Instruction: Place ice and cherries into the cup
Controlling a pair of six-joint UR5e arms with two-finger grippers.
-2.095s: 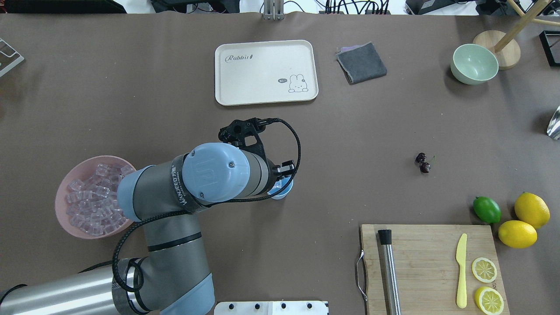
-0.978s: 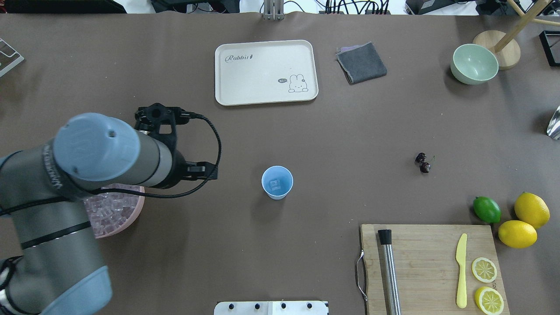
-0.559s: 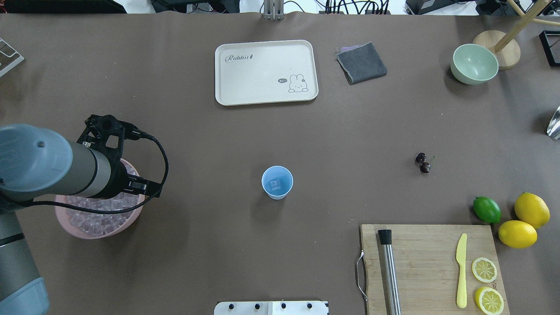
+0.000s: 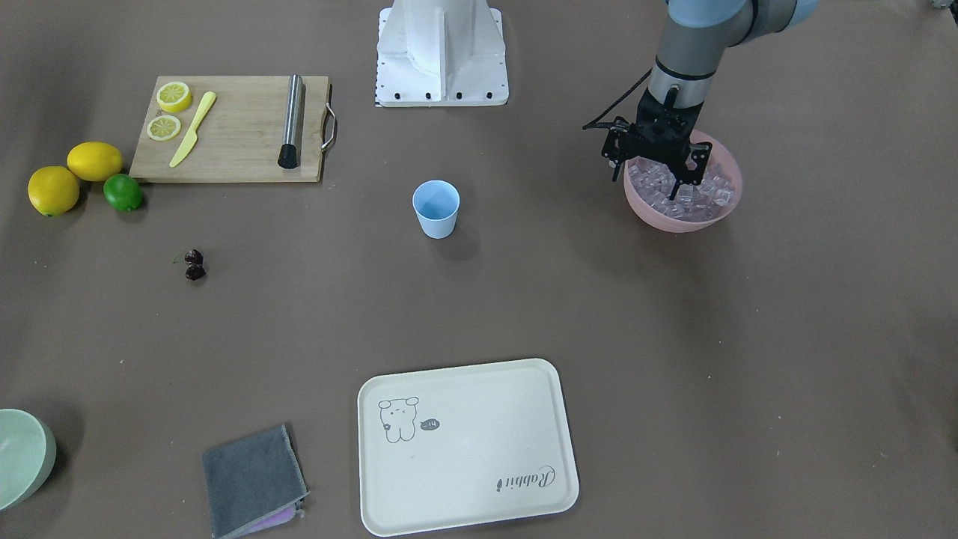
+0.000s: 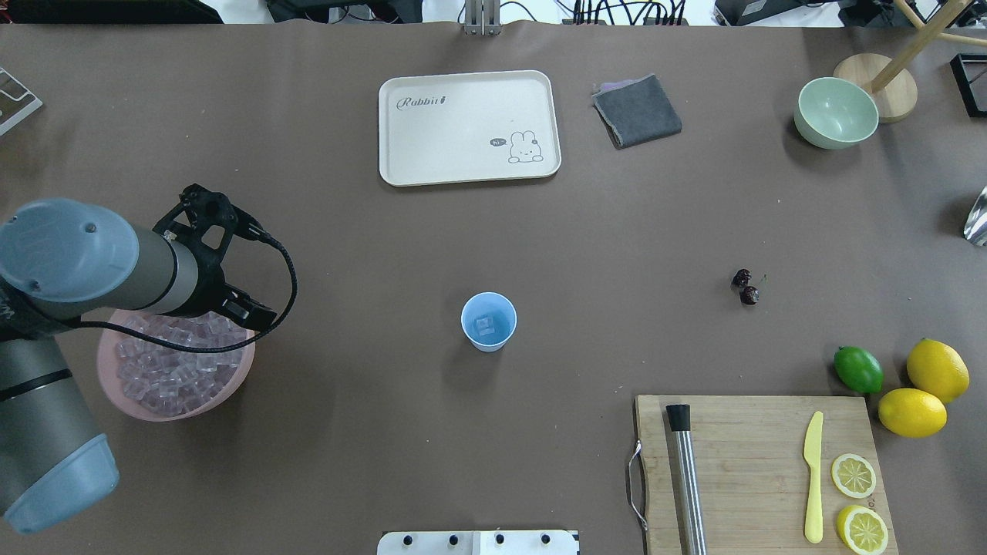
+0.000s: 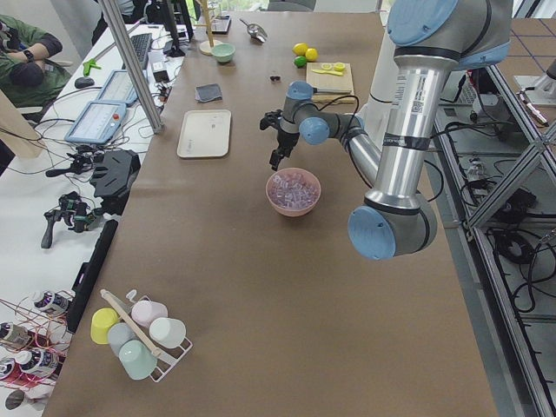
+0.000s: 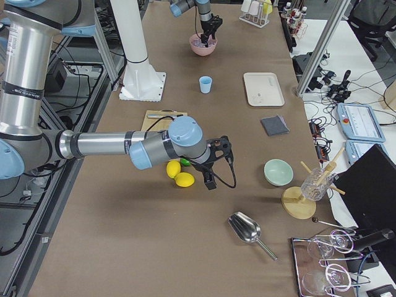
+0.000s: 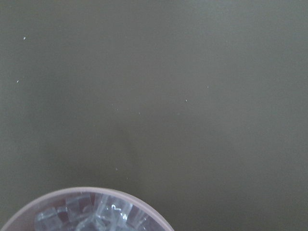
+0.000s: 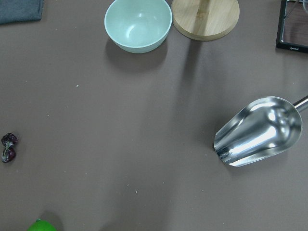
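Some ice [image 5: 484, 325] lies in the cup [image 4: 436, 221]; cherries [image 4: 194, 265] wait far from the left gripper [image 4: 662, 176], fingers spread wide, above the bowl [image 4: 673, 224].

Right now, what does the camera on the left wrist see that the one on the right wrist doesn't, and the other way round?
Only the left wrist view shows the pink bowl, cut off at the bottom edge, with ice inside it. Only the right wrist view shows the cherries at its left edge, the pale green bowl, a metal scoop, a round wooden base and a sliver of the lime. Both share the bare brown table.
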